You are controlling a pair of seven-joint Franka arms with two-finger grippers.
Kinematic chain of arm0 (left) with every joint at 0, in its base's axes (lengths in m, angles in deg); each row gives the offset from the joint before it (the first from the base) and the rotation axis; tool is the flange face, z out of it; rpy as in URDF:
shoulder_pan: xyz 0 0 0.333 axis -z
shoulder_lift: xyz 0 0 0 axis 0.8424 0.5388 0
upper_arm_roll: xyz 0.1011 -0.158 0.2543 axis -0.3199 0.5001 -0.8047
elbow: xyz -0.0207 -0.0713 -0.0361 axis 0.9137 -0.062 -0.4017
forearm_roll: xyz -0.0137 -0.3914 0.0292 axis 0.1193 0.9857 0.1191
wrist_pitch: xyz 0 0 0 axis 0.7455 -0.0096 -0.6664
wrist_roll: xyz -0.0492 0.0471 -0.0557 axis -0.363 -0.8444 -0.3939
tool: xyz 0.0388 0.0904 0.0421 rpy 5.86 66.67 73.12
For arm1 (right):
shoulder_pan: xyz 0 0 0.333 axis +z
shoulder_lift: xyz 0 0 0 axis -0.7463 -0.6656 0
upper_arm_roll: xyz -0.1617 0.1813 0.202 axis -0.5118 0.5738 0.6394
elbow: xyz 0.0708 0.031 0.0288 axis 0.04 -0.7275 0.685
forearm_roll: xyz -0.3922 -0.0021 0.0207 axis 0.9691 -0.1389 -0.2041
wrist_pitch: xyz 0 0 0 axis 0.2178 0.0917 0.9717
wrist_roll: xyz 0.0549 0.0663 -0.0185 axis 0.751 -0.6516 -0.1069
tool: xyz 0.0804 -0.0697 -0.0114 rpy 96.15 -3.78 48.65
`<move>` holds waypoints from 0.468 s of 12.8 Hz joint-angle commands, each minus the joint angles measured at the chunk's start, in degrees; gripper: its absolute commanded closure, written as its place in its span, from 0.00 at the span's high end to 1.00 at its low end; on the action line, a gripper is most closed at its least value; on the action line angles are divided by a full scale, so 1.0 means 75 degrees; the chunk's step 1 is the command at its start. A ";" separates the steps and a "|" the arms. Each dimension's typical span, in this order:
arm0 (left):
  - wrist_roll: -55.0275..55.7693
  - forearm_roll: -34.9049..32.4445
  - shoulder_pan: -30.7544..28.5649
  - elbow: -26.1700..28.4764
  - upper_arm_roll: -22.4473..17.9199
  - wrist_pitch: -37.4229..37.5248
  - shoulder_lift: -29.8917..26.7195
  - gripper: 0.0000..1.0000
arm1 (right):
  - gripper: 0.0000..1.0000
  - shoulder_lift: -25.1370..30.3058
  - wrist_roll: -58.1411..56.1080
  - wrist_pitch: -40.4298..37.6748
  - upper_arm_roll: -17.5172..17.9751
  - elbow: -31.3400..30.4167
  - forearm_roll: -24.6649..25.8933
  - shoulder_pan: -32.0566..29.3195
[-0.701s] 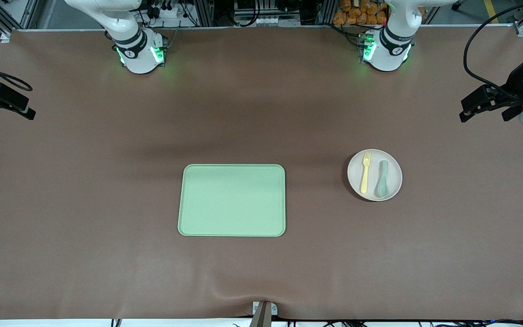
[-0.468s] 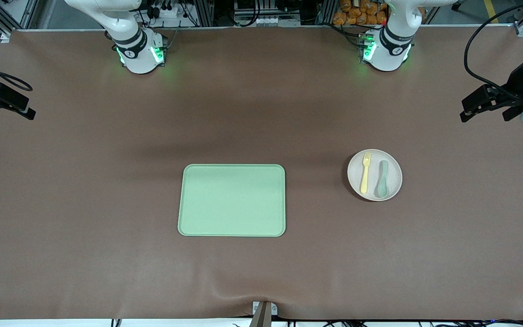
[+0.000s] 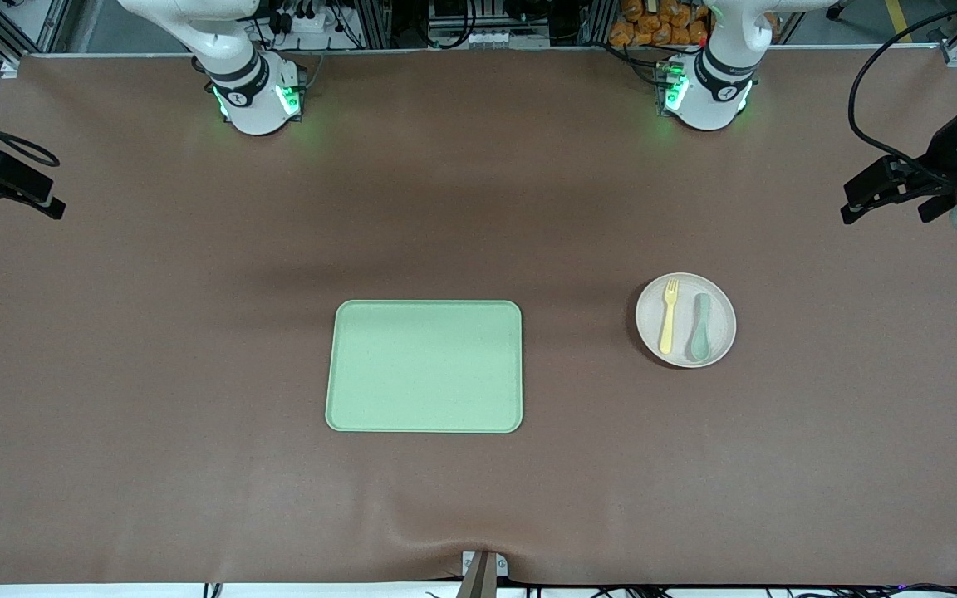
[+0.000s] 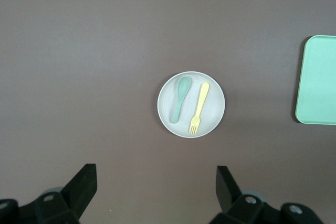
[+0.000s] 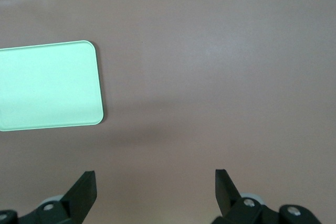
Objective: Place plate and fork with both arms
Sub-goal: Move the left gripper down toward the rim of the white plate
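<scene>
The cream plate [image 3: 721, 320] lies on the brown table toward the left arm's end, beside the tray. On the plate rest the pale-yellow fork [image 3: 668, 324] and a grey-green spoon [image 3: 701, 328], side by side. My left gripper [image 3: 852, 203] hangs open high over the table's edge at that end. In the left wrist view the plate [image 4: 190, 111] and fork [image 4: 199, 107] show well ahead of the open left gripper [image 4: 156, 174]. My right gripper [image 3: 46, 199] hangs open over the right arm's end of the table; the right wrist view has the right gripper [image 5: 155, 177] empty above bare table.
A light-green rectangular tray [image 3: 424, 365] lies mid-table, nearer the front camera than both arm bases, and shows in both wrist views [image 4: 317, 80] [image 5: 47, 85]. A black cable [image 3: 869, 91] loops above the left gripper. A small bracket [image 3: 483, 569] sits at the table's near edge.
</scene>
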 commanded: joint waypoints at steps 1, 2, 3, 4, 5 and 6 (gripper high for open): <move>-0.0110 -0.0082 -0.0049 -0.0058 0.0030 0.0119 0.0191 1.00 | 1.00 -0.0091 -0.0096 -0.0118 0.0101 0.0155 -0.0144 -0.0225; -0.0098 -0.0070 -0.0038 0.0011 0.0030 0.0107 0.0285 1.00 | 1.00 -0.0091 -0.0096 -0.0118 0.0101 0.0155 -0.0144 -0.0213; -0.0052 -0.0128 -0.0038 0.0163 0.0019 0.0049 0.0425 1.00 | 1.00 -0.0091 -0.0096 -0.0118 0.0101 0.0155 -0.0144 -0.0213; -0.0051 -0.0105 -0.0119 0.0431 0.0030 -0.0288 0.0519 1.00 | 1.00 -0.0091 -0.0084 -0.0118 0.0101 0.0155 -0.0144 -0.0225; -0.0075 -0.0082 -0.0213 0.0793 0.0030 -0.0698 0.0543 1.00 | 1.00 -0.0091 -0.0049 -0.0118 0.0113 0.0155 -0.0144 -0.0190; -0.0086 -0.0081 -0.0202 0.1226 0.0030 -0.1166 0.0555 1.00 | 1.00 -0.0091 -0.0049 -0.0118 0.0101 0.0155 -0.0144 -0.0213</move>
